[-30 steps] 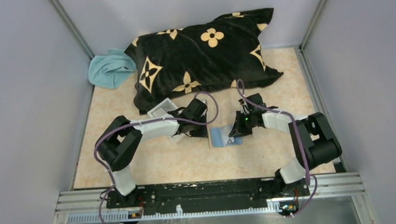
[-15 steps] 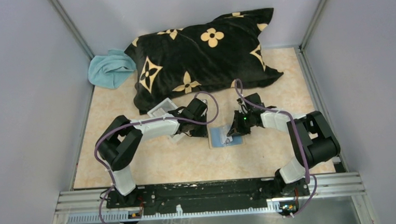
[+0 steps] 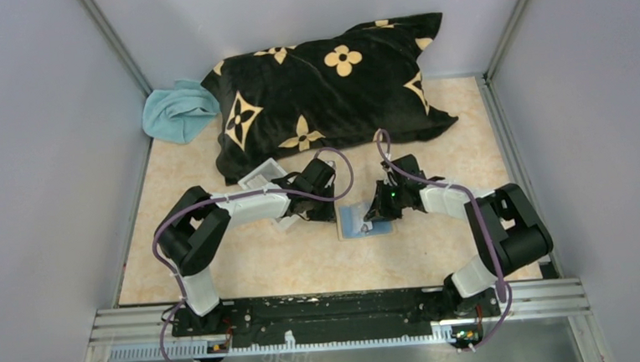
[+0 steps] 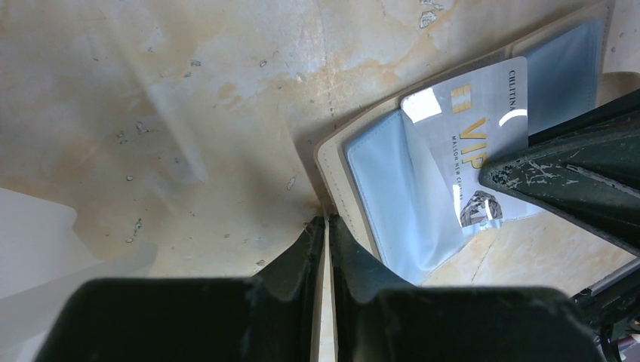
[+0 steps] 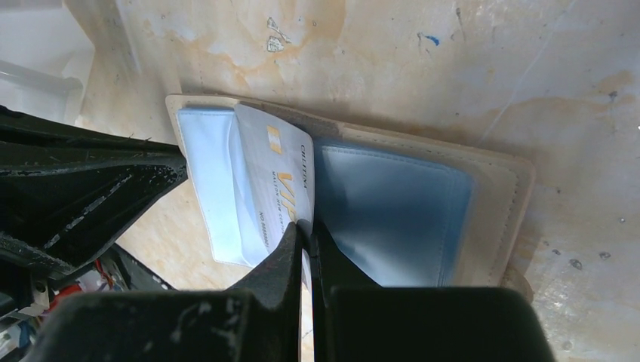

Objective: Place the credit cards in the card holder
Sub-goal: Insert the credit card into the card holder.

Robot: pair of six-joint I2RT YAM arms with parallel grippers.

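Lying open near the middle of the desk, the tan card holder sits between the left gripper and the right gripper. Left wrist view: the left gripper is nipped narrow on the card holder's beige rim. Right wrist view: the right gripper is clamped on a silver VIP card that lies slanted across the pale blue pockets.

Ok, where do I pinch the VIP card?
Its free edge at the card holder's middle, coming in over the opposite half, as the right gripper does: the VIP card slants across one pocket, leaving only that edge clear.
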